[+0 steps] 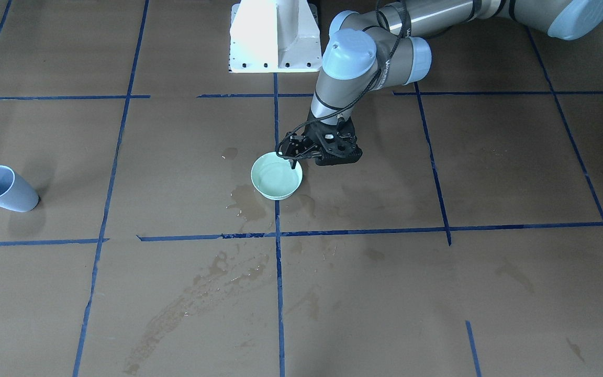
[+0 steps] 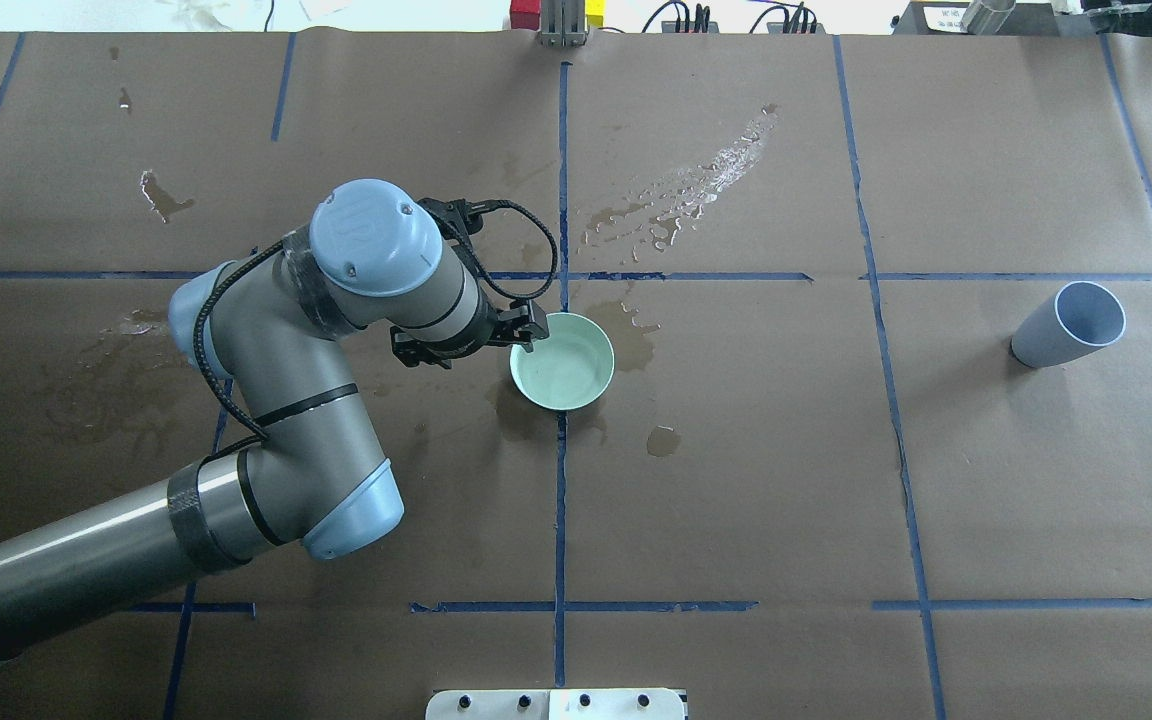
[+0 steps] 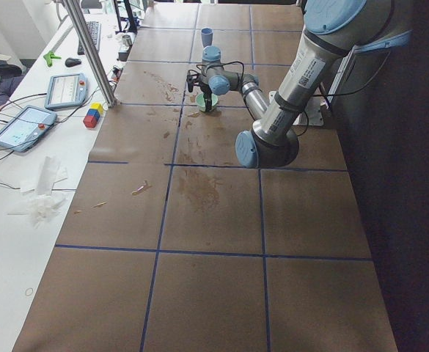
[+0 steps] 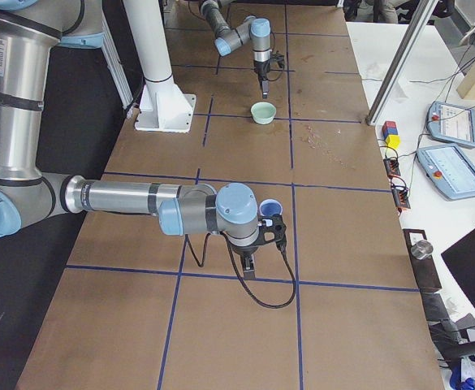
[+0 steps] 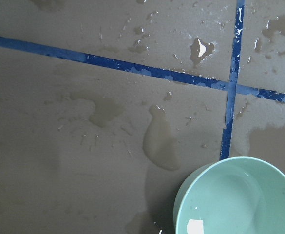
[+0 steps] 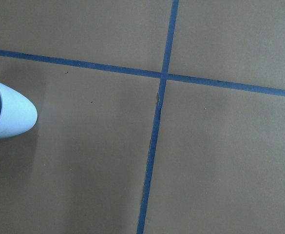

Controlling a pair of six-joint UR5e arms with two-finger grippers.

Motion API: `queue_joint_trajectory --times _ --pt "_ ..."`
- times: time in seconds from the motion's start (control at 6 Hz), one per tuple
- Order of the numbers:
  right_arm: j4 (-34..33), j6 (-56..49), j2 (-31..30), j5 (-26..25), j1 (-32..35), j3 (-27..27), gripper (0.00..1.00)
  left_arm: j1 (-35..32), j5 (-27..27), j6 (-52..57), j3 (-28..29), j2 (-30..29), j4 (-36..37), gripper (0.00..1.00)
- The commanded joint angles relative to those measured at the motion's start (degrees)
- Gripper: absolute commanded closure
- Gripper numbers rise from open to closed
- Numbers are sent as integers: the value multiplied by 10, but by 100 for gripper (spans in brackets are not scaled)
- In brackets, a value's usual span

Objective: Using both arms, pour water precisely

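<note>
A mint-green bowl (image 2: 563, 362) stands on a blue tape line at mid table. It also shows in the front view (image 1: 276, 179) and the left wrist view (image 5: 239, 200). The water (image 5: 230, 195) shows as a faint glossy sheen inside it. My left gripper (image 2: 526, 333) hangs over the bowl's rim on the robot's left side and a little above it (image 1: 294, 163). It is open. A pale blue cup (image 2: 1069, 324) stands alone at the right. My right gripper (image 4: 249, 266) points down near the cup (image 4: 269, 208). It is open.
Wet patches and droplets lie on the brown paper around the bowl (image 2: 626, 335) and in a streak farther out (image 2: 696, 185). The white pedestal (image 1: 275, 36) stands at the robot's side. Tablets and small blocks (image 4: 391, 134) lie beyond the far edge.
</note>
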Motion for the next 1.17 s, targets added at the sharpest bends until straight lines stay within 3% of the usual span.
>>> queue_joint_trajectory --times 0.0,0.17,0.5,0.67,0.83,1.0 --pt "0 3 0 0 -1 -1 0 21 22 -28 28 -17 -7 7" --pt "1 4 -2 1 0 0 0 22 23 -46 52 -34 -7 21" --pt "1 6 -4 1 0 1 0 31 23 -61 55 -33 -10 65" --pt "1 6 -4 0 0 1 0 31 22 -62 54 -33 -11 93" --pt "1 6 -3 0 0 1 0 30 22 -57 50 -31 -10 100" --pt "2 7 -3 0 0 0 0 16 19 -56 43 -31 -10 100"
